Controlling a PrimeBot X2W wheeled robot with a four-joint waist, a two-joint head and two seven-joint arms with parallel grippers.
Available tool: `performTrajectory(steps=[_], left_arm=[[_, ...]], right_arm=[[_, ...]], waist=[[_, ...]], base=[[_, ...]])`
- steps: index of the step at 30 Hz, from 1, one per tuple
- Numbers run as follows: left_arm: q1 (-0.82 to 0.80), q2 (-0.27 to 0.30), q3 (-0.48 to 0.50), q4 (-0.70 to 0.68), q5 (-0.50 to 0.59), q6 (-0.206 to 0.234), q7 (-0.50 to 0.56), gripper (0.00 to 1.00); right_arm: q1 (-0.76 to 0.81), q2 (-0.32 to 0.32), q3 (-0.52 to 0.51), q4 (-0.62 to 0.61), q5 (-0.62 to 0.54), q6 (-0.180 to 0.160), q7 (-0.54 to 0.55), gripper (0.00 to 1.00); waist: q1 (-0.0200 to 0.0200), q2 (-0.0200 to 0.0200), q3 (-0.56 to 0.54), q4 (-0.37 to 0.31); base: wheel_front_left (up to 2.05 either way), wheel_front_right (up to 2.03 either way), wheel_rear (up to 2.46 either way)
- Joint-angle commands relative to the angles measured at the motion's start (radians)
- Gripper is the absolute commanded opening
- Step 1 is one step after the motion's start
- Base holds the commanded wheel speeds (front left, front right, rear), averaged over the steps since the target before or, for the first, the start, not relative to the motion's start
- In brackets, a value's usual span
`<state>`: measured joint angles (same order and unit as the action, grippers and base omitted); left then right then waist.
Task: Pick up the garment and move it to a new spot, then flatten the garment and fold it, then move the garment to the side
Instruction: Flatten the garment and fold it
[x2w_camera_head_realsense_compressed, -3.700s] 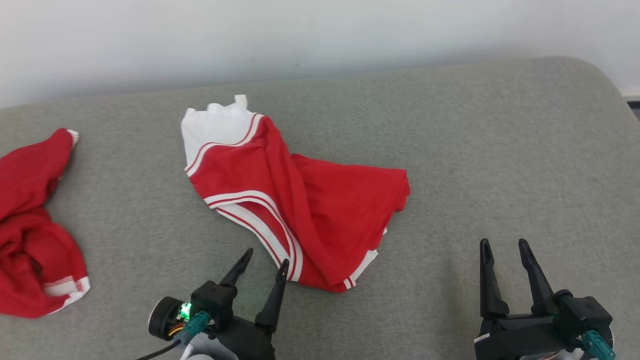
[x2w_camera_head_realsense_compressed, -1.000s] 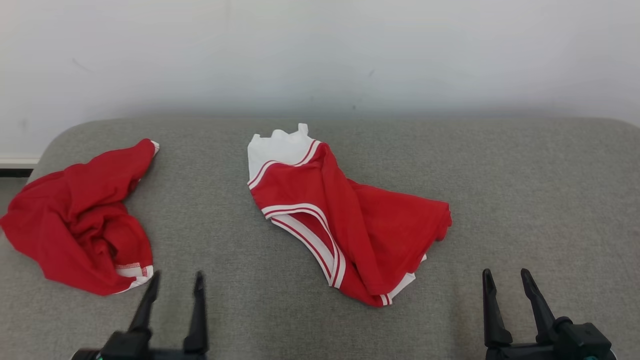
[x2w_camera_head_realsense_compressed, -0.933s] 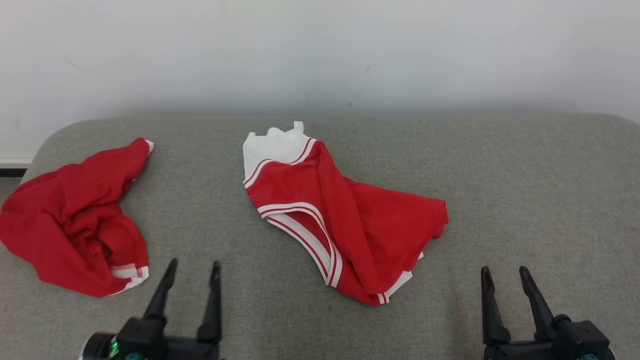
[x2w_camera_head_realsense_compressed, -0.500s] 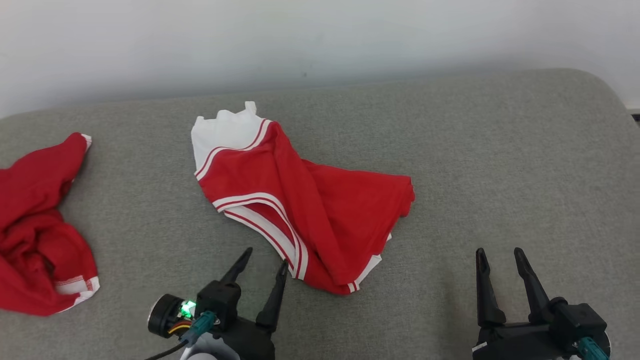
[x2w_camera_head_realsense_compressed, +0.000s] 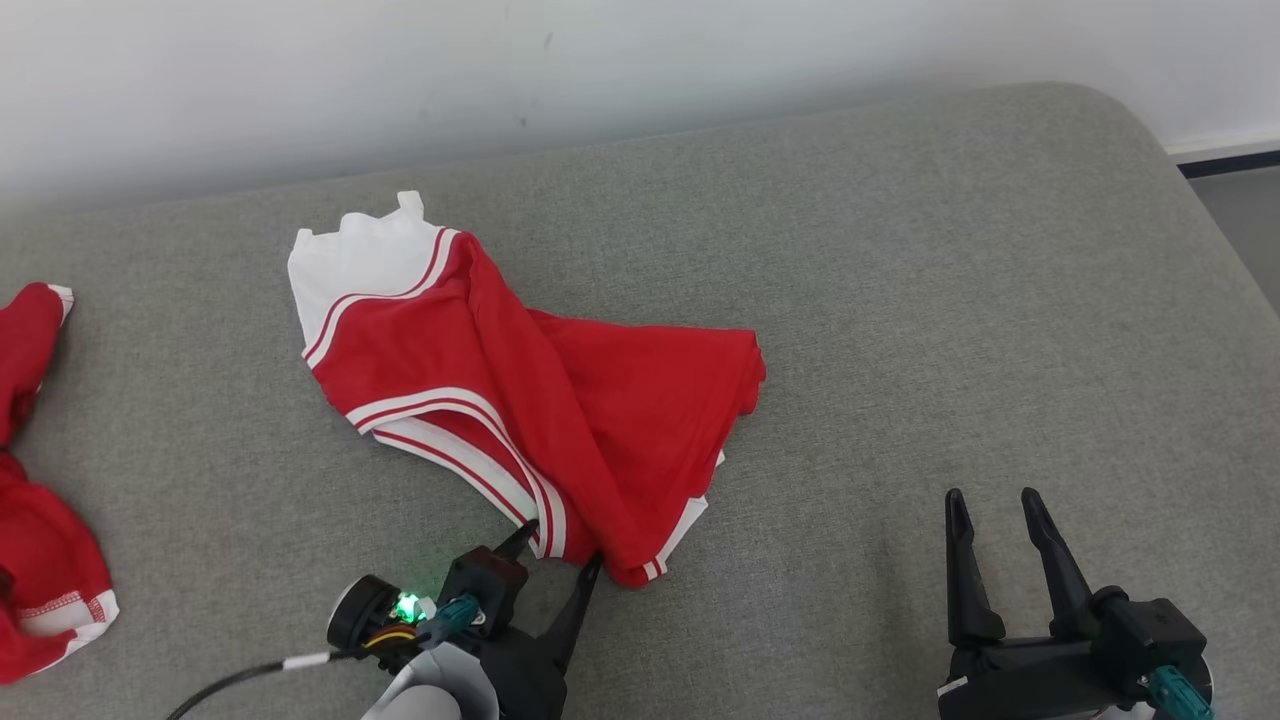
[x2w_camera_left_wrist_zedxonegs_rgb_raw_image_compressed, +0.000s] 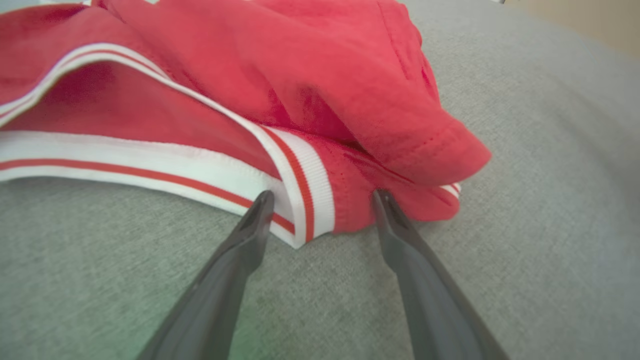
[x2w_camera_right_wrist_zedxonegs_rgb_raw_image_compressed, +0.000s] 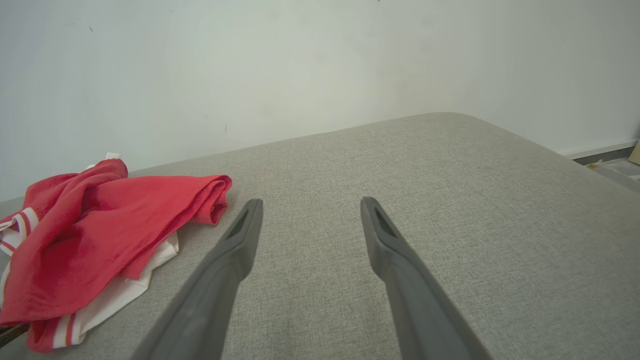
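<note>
A red garment (x2w_camera_head_realsense_compressed: 560, 400) with white striped trim and a white upper part lies crumpled in the middle of the grey cushion (x2w_camera_head_realsense_compressed: 950, 300). My left gripper (x2w_camera_head_realsense_compressed: 562, 548) is open at the garment's near corner, its fingertips touching the striped hem on either side. The left wrist view shows that hem corner (x2w_camera_left_wrist_zedxonegs_rgb_raw_image_compressed: 312, 200) between the open fingers of the left gripper (x2w_camera_left_wrist_zedxonegs_rgb_raw_image_compressed: 322, 200). To the right, my right gripper (x2w_camera_head_realsense_compressed: 988, 500) stands open over bare cushion, well clear of the cloth. The right wrist view has the garment (x2w_camera_right_wrist_zedxonegs_rgb_raw_image_compressed: 100, 235) at its left and the open right gripper (x2w_camera_right_wrist_zedxonegs_rgb_raw_image_compressed: 310, 202) in its middle.
A second red garment (x2w_camera_head_realsense_compressed: 35, 560) lies bunched at the cushion's left edge. A pale wall (x2w_camera_head_realsense_compressed: 640, 60) runs along the back. The cushion's rounded right corner drops to the floor (x2w_camera_head_realsense_compressed: 1240, 200) at the far right.
The head camera has swung right and down. My left gripper has reached forward to the garment's near hem corner, fingers now either side of it. The right gripper stays open, having shifted only slightly.
</note>
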<state>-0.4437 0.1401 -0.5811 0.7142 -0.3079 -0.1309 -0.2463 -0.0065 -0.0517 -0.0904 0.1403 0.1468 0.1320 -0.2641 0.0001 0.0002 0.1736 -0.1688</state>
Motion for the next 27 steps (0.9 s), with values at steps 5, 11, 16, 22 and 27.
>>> performTrajectory(steps=[5, 11, 16, 22, 27], left_arm=[[-0.071, 0.002, -0.081, 0.086, -0.046, 0.002, 0.056, 0.59], [-0.095, 0.009, -0.105, 0.108, -0.084, 0.002, 0.031, 0.0], [-0.06, 0.02, -0.075, 0.053, -0.107, 0.011, 0.0, 0.0], [0.022, 0.085, -0.051, -0.13, -0.121, 0.055, 0.019, 0.0], [0.134, 0.178, -0.033, -0.338, -0.145, 0.109, 0.116, 0.0]], right_arm=[[0.0, 0.003, 0.01, 0.006, 0.002, -0.003, -0.001, 1.0], [0.016, 0.003, -0.002, 0.006, 0.007, -0.003, -0.001, 1.0], [0.037, 0.003, -0.017, 0.008, 0.009, -0.003, -0.001, 1.0], [0.064, 0.003, -0.029, 0.008, 0.013, -0.003, -0.001, 1.0], [0.073, 0.003, -0.032, 0.006, 0.018, -0.003, 0.0, 1.0]], waist=[[-0.0001, -0.0002, -0.011, -0.016], [-0.0001, -0.0002, -0.029, -0.011], [-0.0001, -0.0002, -0.061, 0.031], [-0.0001, -0.0002, -0.099, 0.111], [-0.0001, -0.0002, -0.107, 0.167]], base=[[0.0, 0.0, 0.0], [0.0, 0.0, 0.0], [0.0, 0.0, 0.0], [0.0, 0.0, 0.0], [0.0, 0.0, 0.0]])
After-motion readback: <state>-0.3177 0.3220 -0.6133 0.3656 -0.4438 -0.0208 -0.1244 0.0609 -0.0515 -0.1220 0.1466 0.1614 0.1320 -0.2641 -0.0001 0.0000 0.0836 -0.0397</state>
